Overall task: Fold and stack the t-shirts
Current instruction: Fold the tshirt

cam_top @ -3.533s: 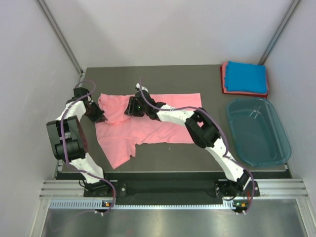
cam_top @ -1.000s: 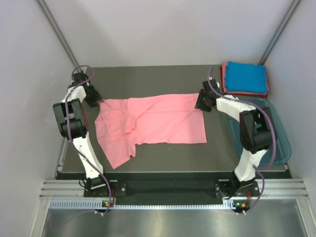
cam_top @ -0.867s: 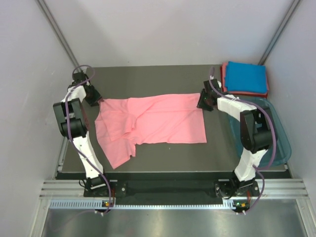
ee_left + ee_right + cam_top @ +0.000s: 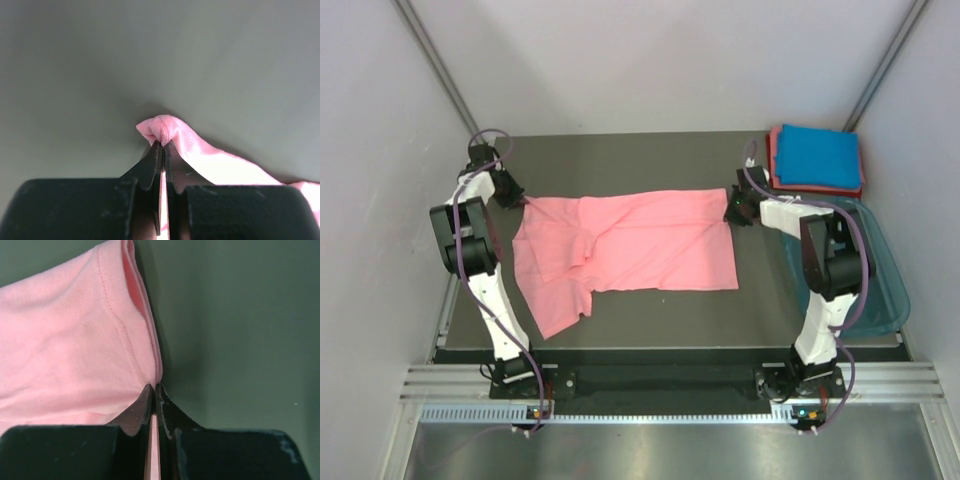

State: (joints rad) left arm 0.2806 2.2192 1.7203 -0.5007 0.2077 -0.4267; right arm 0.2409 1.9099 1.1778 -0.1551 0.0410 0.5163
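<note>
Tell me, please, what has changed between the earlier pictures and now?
The right arm swung from the middle to the right, the left arm moved farther back, and the salmon-pink cloth t-shirt was spread flatter. The left gripper and right gripper then shut on its far left corner and right edge. The folded bright blue t-shirt, the reddish-pink t-shirt beneath it and the translucent teal plastic tub stayed put.

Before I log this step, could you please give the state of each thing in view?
salmon-pink t-shirt: spread out, not yet folded
reddish-pink t-shirt: folded, bottom of the stack
blue t-shirt: folded, top of the stack
teal tub: upright, open-topped
left gripper: shut on the salmon-pink t-shirt's corner
right gripper: shut on the salmon-pink t-shirt's hem
</note>
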